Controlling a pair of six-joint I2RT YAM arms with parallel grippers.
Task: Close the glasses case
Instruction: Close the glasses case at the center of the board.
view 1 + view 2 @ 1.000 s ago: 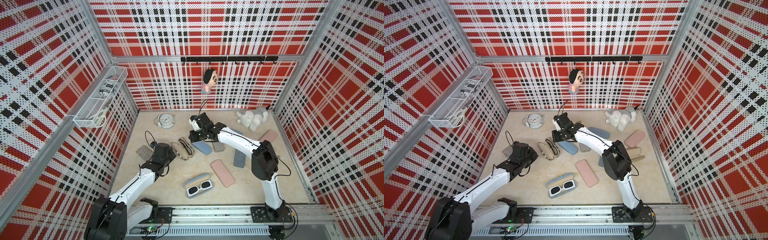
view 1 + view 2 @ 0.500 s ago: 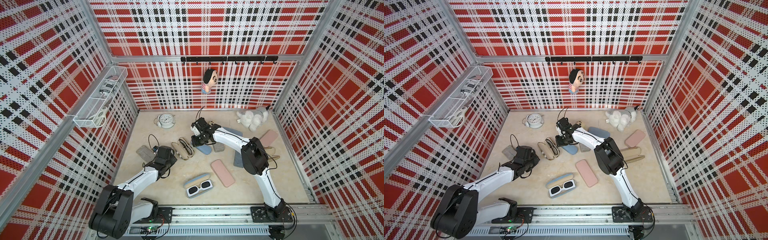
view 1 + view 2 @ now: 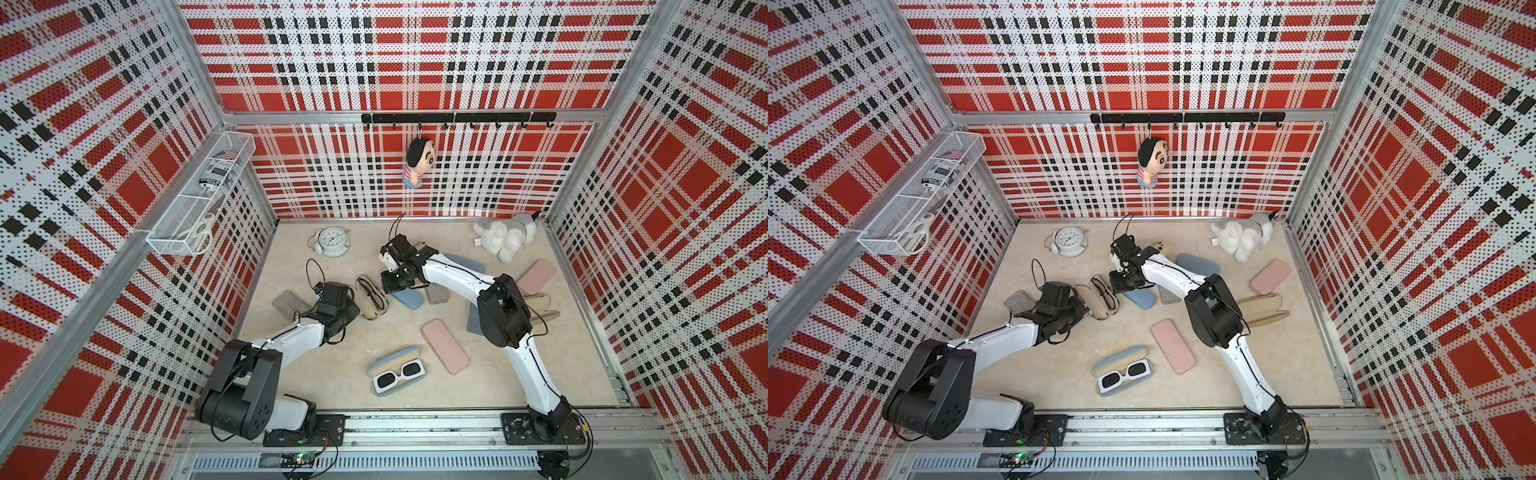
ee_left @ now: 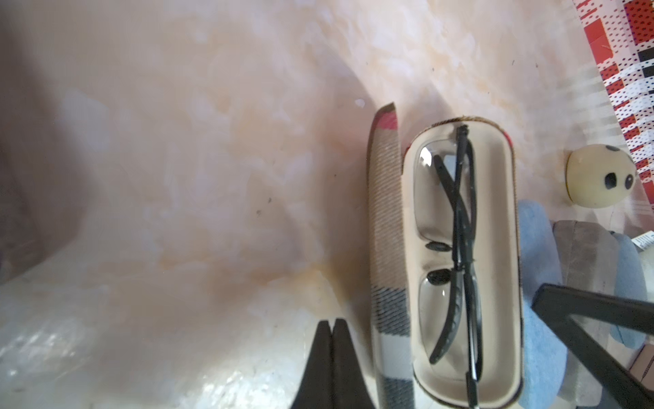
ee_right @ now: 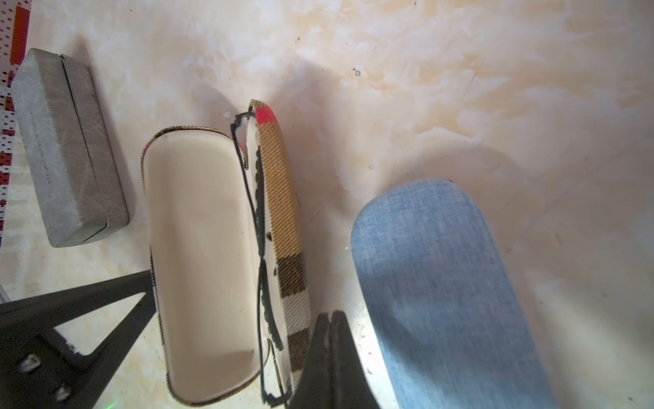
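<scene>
The floor of the cell was a pale, marbled beige tabletop (image 3: 340,365), boxed in by red plaid perforated walls (image 3: 415,62) and scattered with spectacle cases. The glasses case (image 4: 495,248) lay between the two grippers. It was open, tan check outside with a red patch, cream lining within. Folded black-framed glasses (image 4: 460,230) sat in one half, and the other half was empty. The left gripper (image 4: 332,324) had its jaws pressed together on nothing, tips low to the surface just beside the outer face of the empty half. The right gripper (image 5: 331,315) was likewise clenched and empty, right beside the half holding the glasses, with a blue denim case (image 5: 442,283) on its other side. Whether either tip touched the case I couldn't tell. The left arm (image 3: 291,336) and right arm (image 3: 453,276) reached in from the front rail (image 3: 415,424), elbows raised, wrists low.
</scene>
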